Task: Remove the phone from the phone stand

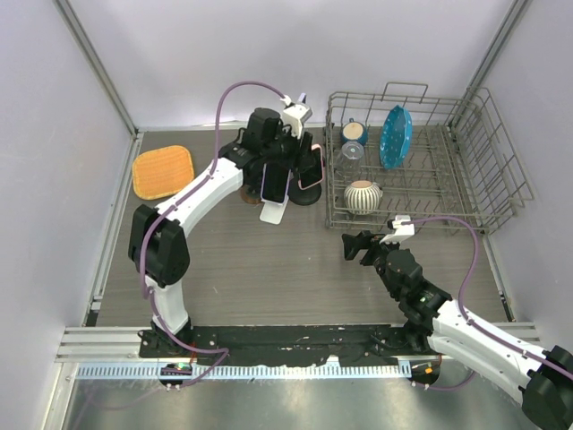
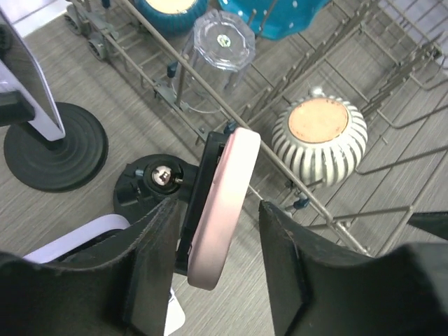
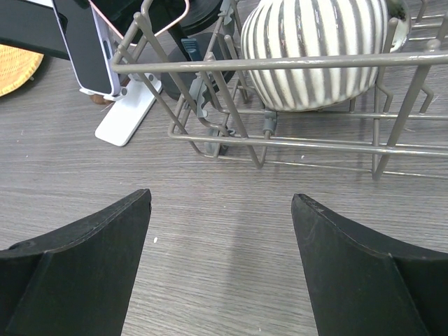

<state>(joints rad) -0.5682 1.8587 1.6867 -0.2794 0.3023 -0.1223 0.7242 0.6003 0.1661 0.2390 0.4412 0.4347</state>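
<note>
The right arm lies low over the near table, folded at the elbow. Its right gripper [image 3: 220, 203] is spread wide with nothing between the fingers, above bare wood-grain tabletop [image 3: 231, 231]. Just ahead of it stands the wire dish rack [image 3: 210, 64], whose front rail crosses the right wrist view. Behind the rail sits a striped ceramic pot [image 3: 315, 42].

The left arm reaches long from its base toward the far middle of the table, wrist bent down beside the rack's left end. The left gripper [image 2: 218, 206] straddles the pink-cased phone [image 2: 234, 161]. Its jaws are half-closed with 1 finger on each side. The left finger [image 2: 150, 266] sits by the phone's back, while a narrow sliver of table shows between the case and the right finger [image 2: 287, 273], so it is not clamped.

The phone stands on edge, tilted, in its black stand [image 2: 143, 183], close to the rack wires. Its screen faces the near side of the table.

Just left of it, a 2nd phone [image 1: 276, 184] in a pale case leans on a white stand [image 1: 273, 213].

Farther back the rack holds a clear glass [image 2: 222, 45], a teal plate [image 1: 395, 136] and a blue cup [image 1: 354, 133]. An orange woven mat [image 1: 163, 170] lies at the far left.
</note>
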